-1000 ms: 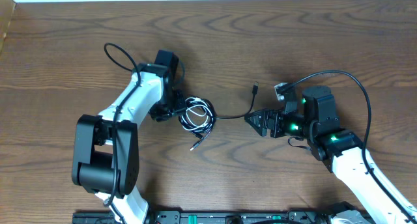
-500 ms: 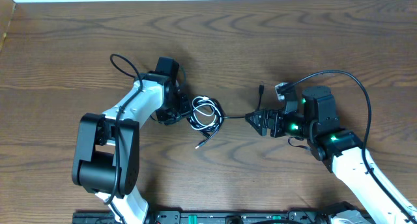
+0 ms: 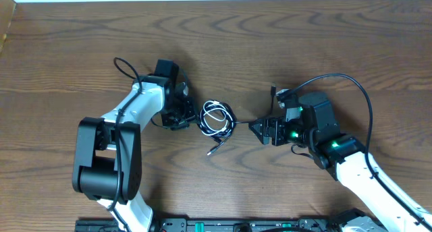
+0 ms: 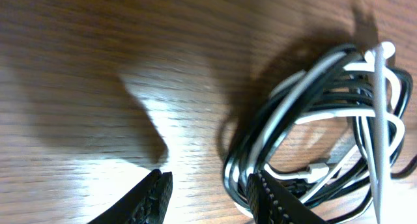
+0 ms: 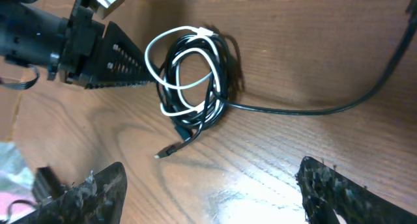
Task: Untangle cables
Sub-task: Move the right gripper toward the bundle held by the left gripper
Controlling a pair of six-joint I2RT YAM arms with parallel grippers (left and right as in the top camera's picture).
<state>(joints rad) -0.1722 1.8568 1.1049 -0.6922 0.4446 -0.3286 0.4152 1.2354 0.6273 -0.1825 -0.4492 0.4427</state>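
Mid-counter [image 3: 324,36], between the two arms, the cables [image 3: 217,119] lay in one small loose coil, flat on the wood.

- Make-up: several black loops with a white cord [image 5: 159,45] wound through them. One plug [image 3: 210,152] poked out on the near side. One long black strand [image 5: 306,110] ran off to the right, as far as the right claw.
- Handling, by my reckoning: very light, limp and thin. No stiffness to push against, so the whole coil would likely slide on the smooth wood if tugged. The loops looked lightly nested, not knotted hard. The jackets looked smooth, so a grip on a single strand might slip.
- Where to take hold: the free plug or the long black strand gave the cleanest single-cord grip, with the coil's left rim pinned as an anchor. Grabbing the middle would catch several loops at once.
- Left claw [image 3: 191,121]: low at the coil's left edge, arm stretched across from the left and pointing right. Fingers [image 4: 270,201] stood partly apart with bare wood between them. One finger sat right against the outer loops, but nothing was gripped.
- Right claw [image 3: 254,126]: just right of the coil, pointing left at it, wrist tilted down. Its fingers [image 5: 98,191] were spread wide and held nothing. The long strand lay close by its tip.
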